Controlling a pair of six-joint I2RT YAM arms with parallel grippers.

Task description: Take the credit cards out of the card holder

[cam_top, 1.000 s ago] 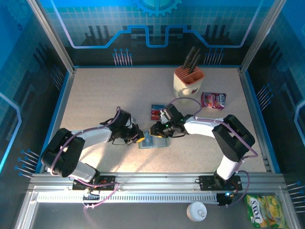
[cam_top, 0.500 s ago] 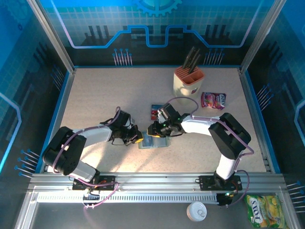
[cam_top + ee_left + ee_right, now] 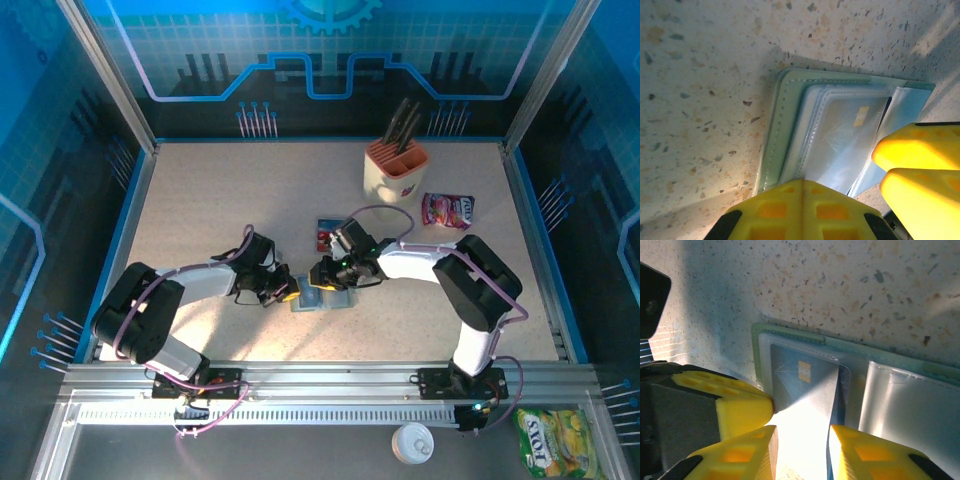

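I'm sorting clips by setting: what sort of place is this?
Probably a lab or demo robot cell: a speckled tabletop boxed in by blue circuit-pattern panels, a left arm and right arm bolted to an aluminium rail, and staged props like a knife block and snack packet.

Both arms stretch forward from their bases and bend inward, wrists low, so the left gripper [image 3: 284, 291] and the right gripper [image 3: 322, 274] nearly meet tip to tip. On each, the yellow jaws stand parted and angle downward.
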